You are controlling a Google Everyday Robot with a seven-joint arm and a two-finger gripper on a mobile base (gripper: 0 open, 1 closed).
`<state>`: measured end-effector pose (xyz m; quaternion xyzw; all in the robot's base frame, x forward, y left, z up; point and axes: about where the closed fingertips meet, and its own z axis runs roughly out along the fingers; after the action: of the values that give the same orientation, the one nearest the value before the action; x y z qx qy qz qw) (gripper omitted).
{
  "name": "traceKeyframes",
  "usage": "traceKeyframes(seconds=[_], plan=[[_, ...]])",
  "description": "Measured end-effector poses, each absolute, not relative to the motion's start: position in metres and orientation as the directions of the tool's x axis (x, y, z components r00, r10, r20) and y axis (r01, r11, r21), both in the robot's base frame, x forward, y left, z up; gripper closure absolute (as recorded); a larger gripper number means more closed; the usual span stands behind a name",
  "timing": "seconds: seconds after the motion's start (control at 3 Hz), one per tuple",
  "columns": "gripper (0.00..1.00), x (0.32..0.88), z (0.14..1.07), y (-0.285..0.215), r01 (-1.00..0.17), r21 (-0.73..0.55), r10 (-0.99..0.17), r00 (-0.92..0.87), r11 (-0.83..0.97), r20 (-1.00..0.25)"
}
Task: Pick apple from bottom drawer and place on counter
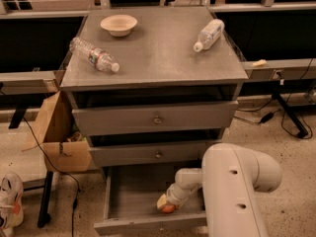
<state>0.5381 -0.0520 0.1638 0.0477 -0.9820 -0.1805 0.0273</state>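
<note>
The bottom drawer (129,196) is pulled open at the foot of the cabinet, showing its flat plank floor. The red apple (169,209) lies at the right front of the drawer floor, mostly covered. My gripper (167,202) reaches down into the drawer and sits right on top of the apple, with my white arm (237,181) bending in from the lower right. The counter (158,48) is the grey top of the cabinet, above and behind.
On the counter lie a beige bowl (118,23), a clear water bottle (94,54) at the left and a white bottle (209,34) at the right. A cardboard box (59,132) stands left of the cabinet. A shoe (10,204) and cables lie on the floor.
</note>
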Motion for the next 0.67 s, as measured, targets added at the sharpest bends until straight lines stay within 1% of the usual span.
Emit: traceKeyframes(seconds=[0.33, 0.67], plan=[[1.00, 0.530, 0.237, -0.101, -0.166, 0.344, -0.151, -0.986, 0.924, -0.071], [1.00, 0.527, 0.315, -0.141, -0.228, 0.308, -0.191, -0.971, 0.924, -0.144]])
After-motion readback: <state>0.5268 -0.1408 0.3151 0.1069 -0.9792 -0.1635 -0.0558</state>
